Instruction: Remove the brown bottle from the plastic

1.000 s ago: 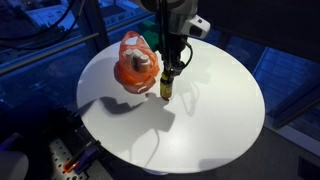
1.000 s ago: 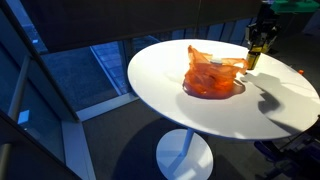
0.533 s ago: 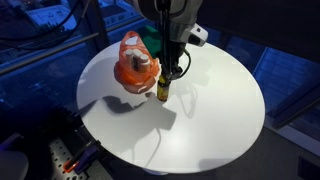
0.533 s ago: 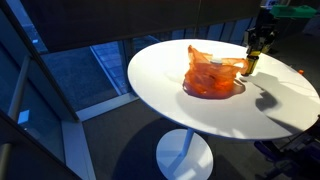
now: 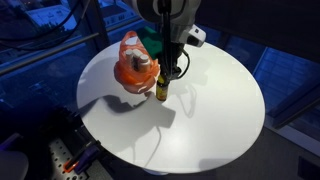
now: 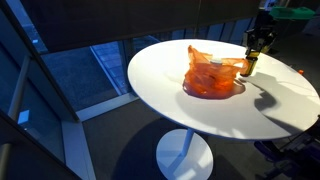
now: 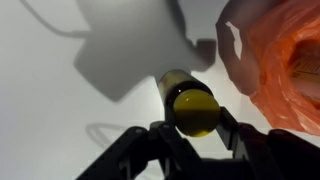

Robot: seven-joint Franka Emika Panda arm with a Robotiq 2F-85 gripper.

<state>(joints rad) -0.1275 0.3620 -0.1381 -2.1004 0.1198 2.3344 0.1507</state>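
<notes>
The brown bottle [image 5: 162,90] with a yellow cap stands upright on the round white table [image 5: 205,125], just beside the crumpled orange plastic bag [image 5: 130,66]. My gripper [image 5: 171,74] comes down from above, and its fingers close on the bottle's top. In the wrist view the cap [image 7: 192,108] sits between the two black fingers of the gripper [image 7: 194,126], with the bag [image 7: 285,60] at the right. The bottle [image 6: 249,65], the gripper [image 6: 257,48] and the bag [image 6: 210,78] also show in the exterior view from the side.
The table [image 6: 165,70] stands on a single pedestal [image 6: 184,152], with dark floor and glass walls around it. A metal plate full of holes and an orange and purple clamp-like tool are at the table's near edge. The arm's shadow falls across the tabletop.
The gripper and the bottle have moved slightly down. The bag has not moved.
</notes>
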